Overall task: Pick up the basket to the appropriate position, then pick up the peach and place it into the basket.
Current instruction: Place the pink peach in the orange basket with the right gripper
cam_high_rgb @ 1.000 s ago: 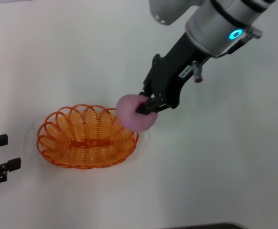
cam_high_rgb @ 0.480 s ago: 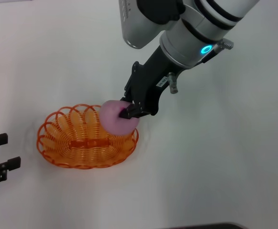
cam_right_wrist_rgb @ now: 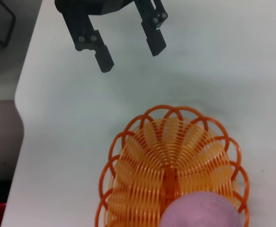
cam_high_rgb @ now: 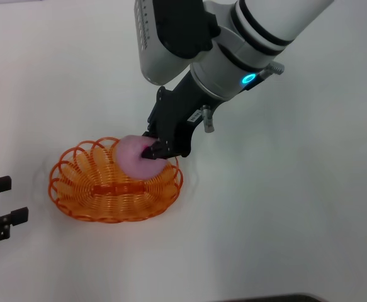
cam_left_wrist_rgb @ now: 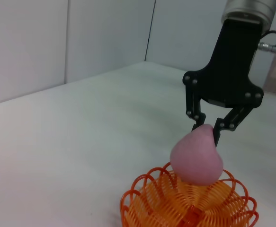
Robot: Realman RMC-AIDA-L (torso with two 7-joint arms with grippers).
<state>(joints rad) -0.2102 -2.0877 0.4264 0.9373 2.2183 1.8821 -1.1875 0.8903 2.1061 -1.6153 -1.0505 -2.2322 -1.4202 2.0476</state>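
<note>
The orange openwork basket (cam_high_rgb: 76,201) rests on the white table at the left. My right gripper (cam_high_rgb: 153,150) is shut on the pale pink peach (cam_high_rgb: 133,158), which hangs over the right-hand part of the basket, just above its inside. In the left wrist view the black fingers pinch the top of the peach (cam_left_wrist_rgb: 196,158) above the basket (cam_left_wrist_rgb: 142,201). The right wrist view shows the peach (cam_right_wrist_rgb: 201,210) close up over the basket (cam_right_wrist_rgb: 123,137). My left gripper (cam_high_rgb: 17,199) is parked open at the left edge, apart from the basket.
The white table (cam_high_rgb: 284,214) stretches bare to the right and front of the basket. The table's edge (cam_right_wrist_rgb: 26,94) runs down the left side of the right wrist view, and a wall (cam_left_wrist_rgb: 57,42) stands beyond the table in the left wrist view.
My right arm has carried the peach leftwards from outside the basket's right rim to over its inside. The basket and the left gripper have stayed put.
</note>
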